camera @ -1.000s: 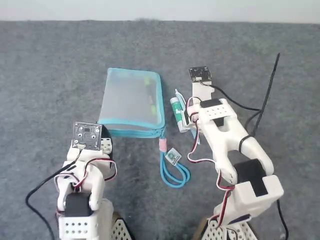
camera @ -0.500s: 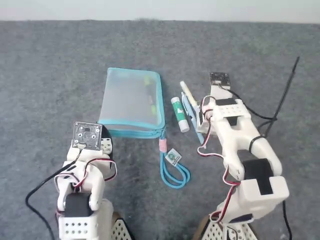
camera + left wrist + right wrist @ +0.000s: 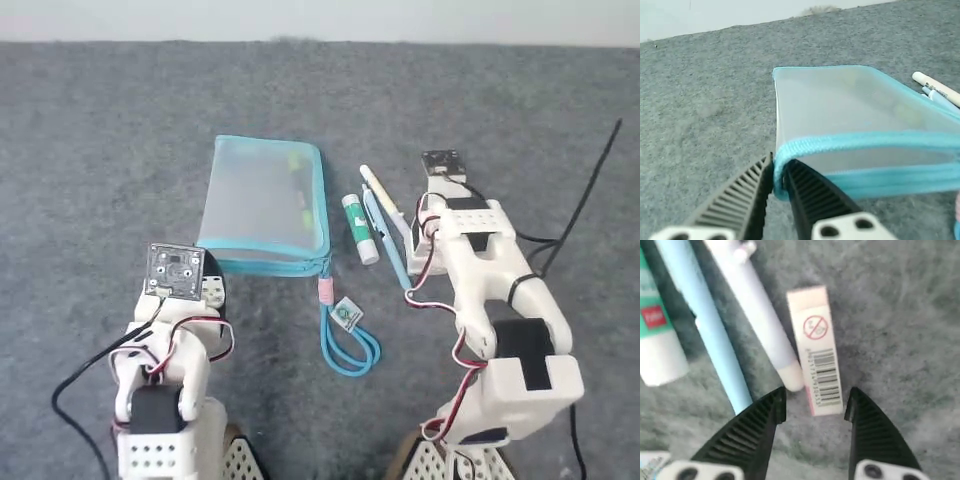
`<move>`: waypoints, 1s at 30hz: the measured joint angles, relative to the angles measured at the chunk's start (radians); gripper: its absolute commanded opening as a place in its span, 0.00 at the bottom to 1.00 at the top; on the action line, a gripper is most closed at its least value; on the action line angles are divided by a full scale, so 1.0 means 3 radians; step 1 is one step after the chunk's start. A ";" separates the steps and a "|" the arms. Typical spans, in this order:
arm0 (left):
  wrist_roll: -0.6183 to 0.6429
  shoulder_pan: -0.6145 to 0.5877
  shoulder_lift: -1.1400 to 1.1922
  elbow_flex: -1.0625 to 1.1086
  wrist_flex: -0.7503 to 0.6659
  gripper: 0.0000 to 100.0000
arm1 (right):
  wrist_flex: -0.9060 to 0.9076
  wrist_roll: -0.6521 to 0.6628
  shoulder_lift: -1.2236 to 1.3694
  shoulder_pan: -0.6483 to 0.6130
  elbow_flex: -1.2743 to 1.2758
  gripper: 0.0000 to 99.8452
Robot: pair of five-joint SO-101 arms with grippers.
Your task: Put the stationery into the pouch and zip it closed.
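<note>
Left claw (image 3: 777,166) clamped on teal corner edge of pouch (image 3: 850,115) | right claw (image 3: 815,397) spread apart, straddling end of eraser (image 3: 816,365) | white pen (image 3: 757,315), blue pen (image 3: 705,325), glue stick (image 3: 359,229) side by side between eraser and pouch | all mid-counter (image 3: 120,120)

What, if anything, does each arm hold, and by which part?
Left jaws pinch the pouch by its teal-edged corner; right jaws, open over the eraser, hold nothing.
</note>
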 measured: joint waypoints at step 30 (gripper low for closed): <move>0.0000 0.0000 0.0000 0.0000 0.0000 0.01 | 0.0179 0.0829 0.0194 0.0215 -0.0644 0.21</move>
